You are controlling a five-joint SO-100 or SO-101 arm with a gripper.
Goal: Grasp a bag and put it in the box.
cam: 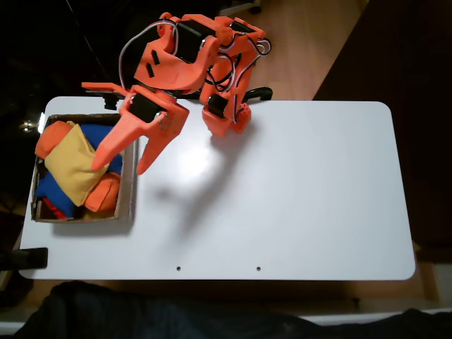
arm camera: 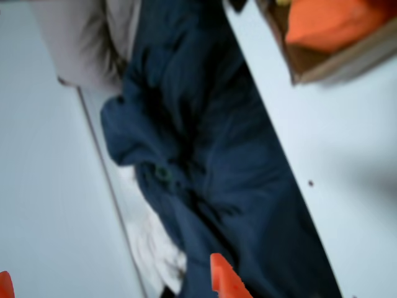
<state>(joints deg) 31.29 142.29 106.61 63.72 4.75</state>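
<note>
Mustard-yellow beanbag (cam: 69, 169) lies inside the cardboard box (cam: 128, 189) at the worktop's (cam: 296, 198) left end in the fixed view, atop orange and blue beanbags; judged soft, light and slumping, best pinched across a bunched edge or corner. End effector (cam: 120, 168) hangs over the box's right wall, fingers spread apart, empty. Orange arm is raised, reaching leftward from its base at the worktop's far edge.
</note>
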